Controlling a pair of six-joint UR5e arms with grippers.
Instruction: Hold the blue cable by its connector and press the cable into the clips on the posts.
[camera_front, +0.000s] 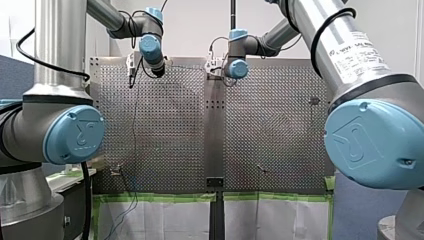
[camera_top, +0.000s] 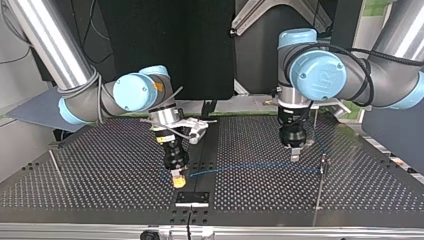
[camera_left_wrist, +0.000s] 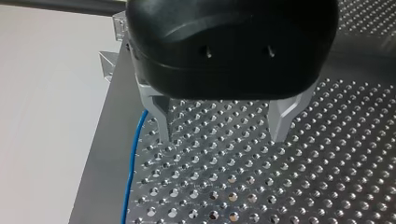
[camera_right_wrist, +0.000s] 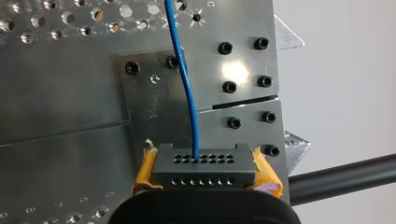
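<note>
In the right wrist view my right gripper is shut on the black connector, yellow pads on both its sides. The blue cable leaves the connector and runs ahead over the plate. In the top view that gripper stands low over the table's middle, and the cable stretches toward a thin post at the right. My left gripper hangs just short of that post. Its metal fingers stand open above the perforated plate, holding nothing, with the cable lying beside one finger.
Another thin post stands at the top view's left. A black bracket sits at the table's near edge below my right gripper. In the front view two small posts stand near the near edge, and green tape lines that edge.
</note>
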